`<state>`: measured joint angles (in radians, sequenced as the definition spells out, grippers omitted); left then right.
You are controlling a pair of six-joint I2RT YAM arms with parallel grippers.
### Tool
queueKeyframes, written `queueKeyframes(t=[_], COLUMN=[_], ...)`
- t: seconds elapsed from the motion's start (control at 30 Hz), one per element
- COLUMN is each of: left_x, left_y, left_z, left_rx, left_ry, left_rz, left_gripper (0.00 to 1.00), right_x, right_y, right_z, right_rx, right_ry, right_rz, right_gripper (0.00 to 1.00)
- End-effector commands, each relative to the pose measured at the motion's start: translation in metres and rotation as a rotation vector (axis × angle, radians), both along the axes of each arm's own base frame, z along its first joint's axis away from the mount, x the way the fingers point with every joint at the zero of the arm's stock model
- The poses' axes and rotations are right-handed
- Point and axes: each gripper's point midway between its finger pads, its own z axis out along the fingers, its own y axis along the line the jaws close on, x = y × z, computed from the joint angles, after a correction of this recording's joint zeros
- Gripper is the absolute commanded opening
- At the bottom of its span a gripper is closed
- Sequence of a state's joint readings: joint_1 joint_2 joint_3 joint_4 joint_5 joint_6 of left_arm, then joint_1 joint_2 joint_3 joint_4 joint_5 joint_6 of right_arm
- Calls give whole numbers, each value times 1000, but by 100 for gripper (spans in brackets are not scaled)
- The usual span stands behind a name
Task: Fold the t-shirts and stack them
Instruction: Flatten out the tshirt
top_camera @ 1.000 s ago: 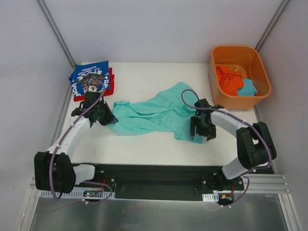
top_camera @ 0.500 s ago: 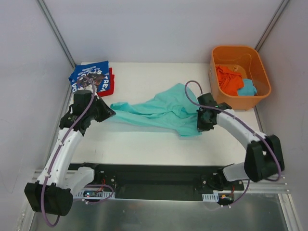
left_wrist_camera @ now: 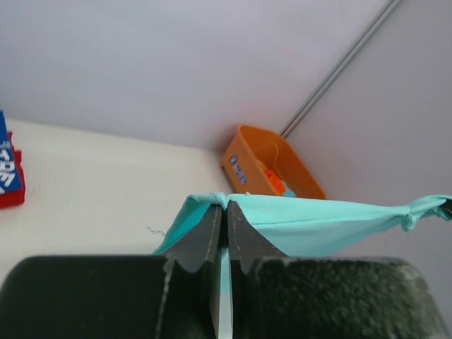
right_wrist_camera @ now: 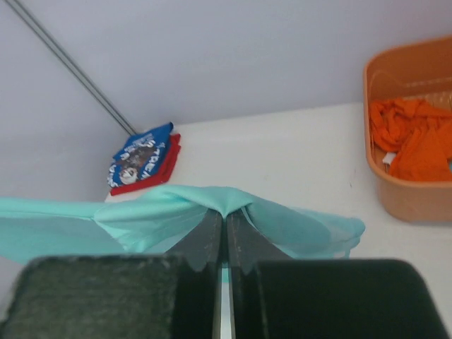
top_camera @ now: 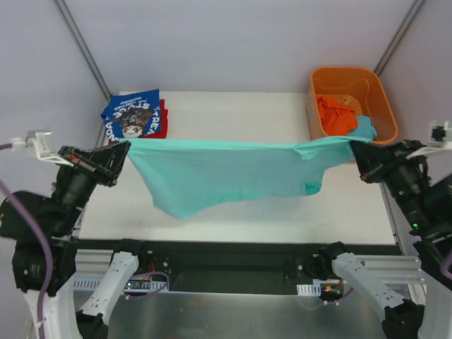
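The mint-teal t-shirt (top_camera: 212, 173) hangs stretched in the air above the table, its top edge taut and its body sagging down at the left. My left gripper (top_camera: 125, 147) is shut on its left corner, and my right gripper (top_camera: 356, 151) is shut on its right end. The left wrist view shows teal cloth (left_wrist_camera: 332, 226) pinched at the shut tips (left_wrist_camera: 226, 209). In the right wrist view the cloth (right_wrist_camera: 141, 215) bunches at the shut tips (right_wrist_camera: 226, 215). The folded royal-blue t-shirt (top_camera: 132, 113) lies on the folded red t-shirt (top_camera: 162, 124) at the back left corner.
An orange tub (top_camera: 381, 106) stands at the back right, holding crumpled orange cloth (top_camera: 333, 115). White walls close in the table on three sides. The arms' black base plate (top_camera: 226, 258) runs along the near edge.
Both arms rose and spread apart, lifting the teal t-shirt off the table and pulling it taut. The right gripper shut on the shirt's right end.
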<state>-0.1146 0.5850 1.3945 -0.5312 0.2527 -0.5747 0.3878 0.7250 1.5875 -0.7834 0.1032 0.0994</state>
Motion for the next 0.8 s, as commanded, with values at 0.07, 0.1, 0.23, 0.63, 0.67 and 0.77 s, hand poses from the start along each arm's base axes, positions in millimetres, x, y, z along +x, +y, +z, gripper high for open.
queueKeyframes(t=[0.07, 0.1, 0.23, 0.63, 0.67, 0.77], left_x=[-9, 4, 60, 198, 192, 184], left_y=[8, 7, 10, 32, 34, 37], left_z=[29, 24, 7, 70, 86, 96], left_rx=[23, 27, 54, 207, 211, 232], left_ry=[-86, -52, 66, 43, 1, -31], left_rz=[41, 42, 97, 296, 302, 318], left_gripper=[0, 0, 0, 0, 0, 0], right_x=[-8, -3, 39, 169, 163, 146], right_y=[0, 0, -2, 11, 10, 7], right_z=[24, 25, 24, 141, 154, 158], right_rx=[-54, -65, -146, -169, -154, -150], right_ry=[-38, -35, -1, -273, -319, -355], right_rz=[31, 26, -59, -114, -114, -113], right_gripper=[1, 1, 1, 1, 1, 1])
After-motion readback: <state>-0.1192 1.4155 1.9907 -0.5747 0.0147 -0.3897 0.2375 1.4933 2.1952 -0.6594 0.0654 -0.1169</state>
